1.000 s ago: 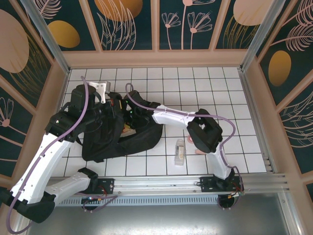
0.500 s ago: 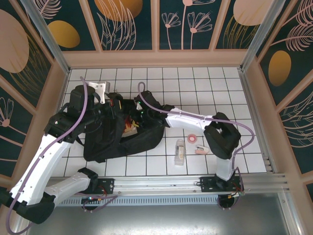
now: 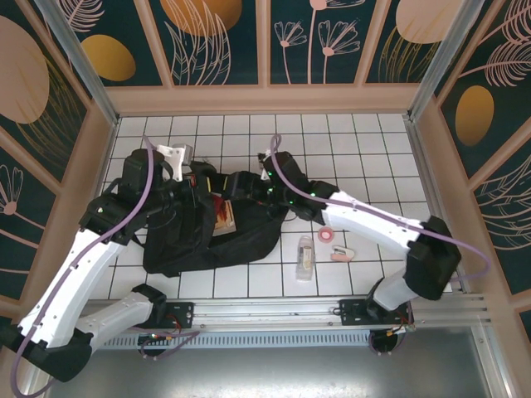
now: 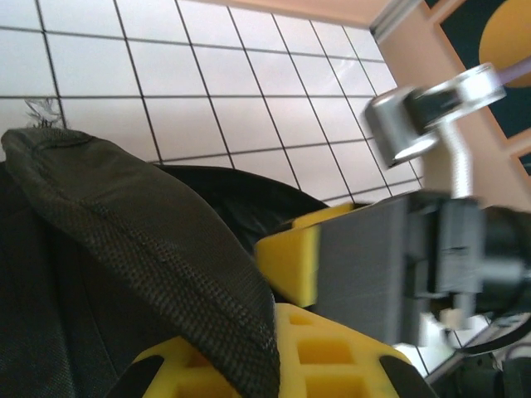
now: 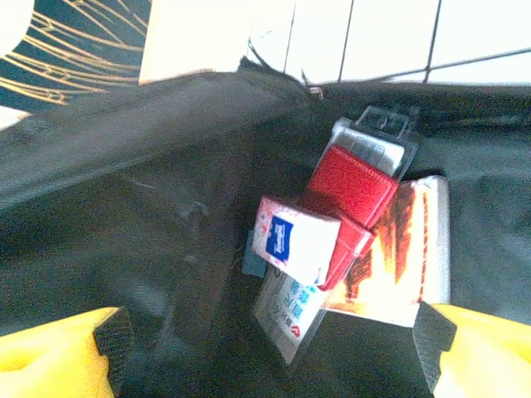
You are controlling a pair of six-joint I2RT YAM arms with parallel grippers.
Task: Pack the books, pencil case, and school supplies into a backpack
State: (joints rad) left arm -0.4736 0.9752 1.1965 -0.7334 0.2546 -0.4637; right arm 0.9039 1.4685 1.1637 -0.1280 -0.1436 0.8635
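Observation:
The black backpack [image 3: 195, 245] lies at left centre with its mouth open to the right. My left gripper [image 3: 197, 178] is shut on the bag's upper rim; the mesh fabric [image 4: 149, 224] runs between its yellow fingers [image 4: 332, 356]. My right gripper [image 5: 270, 344] hovers open at the mouth [image 3: 267, 184], with nothing between its jaws. Inside lie an orange book [image 5: 411, 249], a red pencil case [image 5: 353, 186], a white pack with a blue label [image 5: 294, 239] and a clear sleeve with a card [image 5: 290, 313]. On the tiles are a pink tape roll [image 3: 327, 235], a pale pink piece [image 3: 342, 254] and a clear packet [image 3: 306, 255].
The white tiled table [image 3: 373, 157] is boxed in by painted walls on three sides. A metal rail [image 3: 332, 308] with both arm bases runs along the near edge. My right forearm [image 3: 373, 224] stretches over the tiles above the loose supplies.
My right gripper has drawn back to the right from inside the backpack's mouth. Its elbow swung far right, uncovering the tape roll and pink piece. The left gripper keeps its hold.

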